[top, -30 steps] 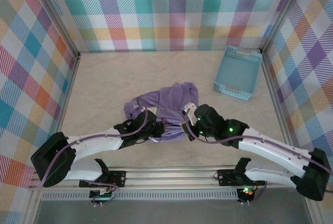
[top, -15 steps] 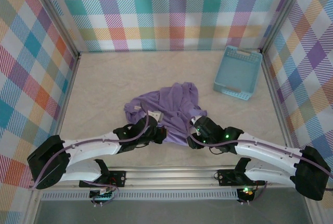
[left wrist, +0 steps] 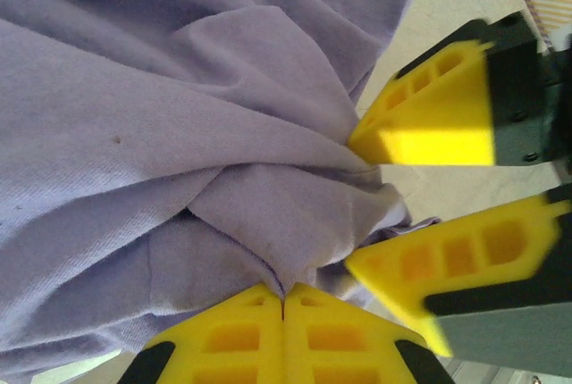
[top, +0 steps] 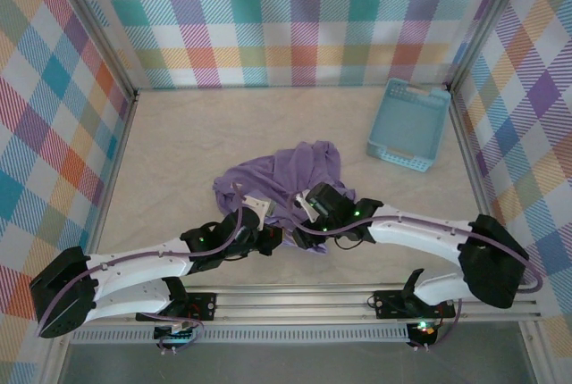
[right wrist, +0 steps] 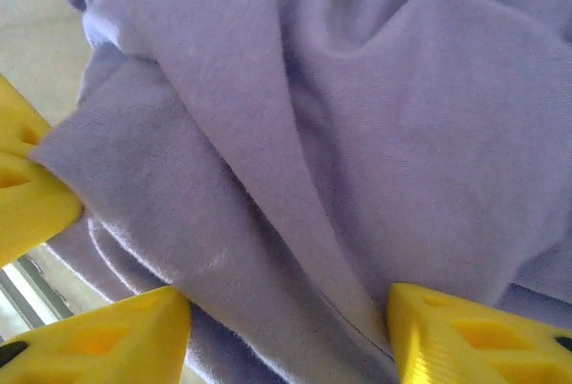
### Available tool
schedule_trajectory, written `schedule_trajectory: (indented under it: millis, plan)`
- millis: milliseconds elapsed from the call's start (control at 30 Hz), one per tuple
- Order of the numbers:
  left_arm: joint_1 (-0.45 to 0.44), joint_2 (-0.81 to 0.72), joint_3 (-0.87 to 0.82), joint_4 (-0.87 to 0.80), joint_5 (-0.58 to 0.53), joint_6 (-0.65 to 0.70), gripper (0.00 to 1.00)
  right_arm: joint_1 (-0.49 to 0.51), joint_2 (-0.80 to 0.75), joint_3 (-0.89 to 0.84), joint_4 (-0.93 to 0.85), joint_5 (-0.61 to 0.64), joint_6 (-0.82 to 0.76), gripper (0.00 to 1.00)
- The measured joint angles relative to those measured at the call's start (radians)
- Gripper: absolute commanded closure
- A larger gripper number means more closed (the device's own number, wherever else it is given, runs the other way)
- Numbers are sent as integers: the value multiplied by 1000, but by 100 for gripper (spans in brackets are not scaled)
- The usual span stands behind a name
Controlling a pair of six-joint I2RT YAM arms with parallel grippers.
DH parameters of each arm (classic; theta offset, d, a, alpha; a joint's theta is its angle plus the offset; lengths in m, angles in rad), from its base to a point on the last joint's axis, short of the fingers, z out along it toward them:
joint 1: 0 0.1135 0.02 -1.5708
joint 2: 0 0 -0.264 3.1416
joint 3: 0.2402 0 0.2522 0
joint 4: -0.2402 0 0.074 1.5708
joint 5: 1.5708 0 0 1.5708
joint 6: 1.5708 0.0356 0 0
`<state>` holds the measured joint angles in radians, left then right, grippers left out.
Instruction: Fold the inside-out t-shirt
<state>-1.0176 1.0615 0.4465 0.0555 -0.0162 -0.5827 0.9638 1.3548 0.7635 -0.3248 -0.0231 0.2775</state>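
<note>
**Left pinching, right spread wide**

I see the t-shirt (top: pixel 290 174) crumpled mid-table (top: pixel 179 134), toward 6 o'clock. My left gripper (left wrist: pixel 282 313) is clamped tight on a fold of it. My right gripper (right wrist: pixel 288 299) stands with jaws apart, straddling the fabric. The basket (top: pixel 409 125) sits at 2 o'clock.

Shirt (top: pixel 295 165): soft matt knit cloth, fine fuzz, no sheen. My left end effector (left wrist: pixel 283 293) and right end effector (right wrist: pixel 290 339): yellow moulded plastic, smooth, slight gloss. Basket (top: pixel 399 156): pale blue slotted plastic. Bench (top: pixel 179 134): matt, pale, faintly mottled. Front rail (top: pixel 295 293): bare metal.
</note>
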Motion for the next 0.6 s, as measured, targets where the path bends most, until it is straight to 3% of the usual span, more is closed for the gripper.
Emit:
schedule_trajectory:
  millis: [267, 367, 600]
  plan:
    - [-2, 0, -1, -4, 0, 4, 100, 0, 49, 43, 29, 35, -17, 89]
    - [-3, 2, -2, -27, -5, 9, 100, -16, 49, 58, 26, 46, -16, 94]
    - [-34, 0, -20, -46, -64, 19, 94, -63, 68, 105, 17, -8, -16, 94]
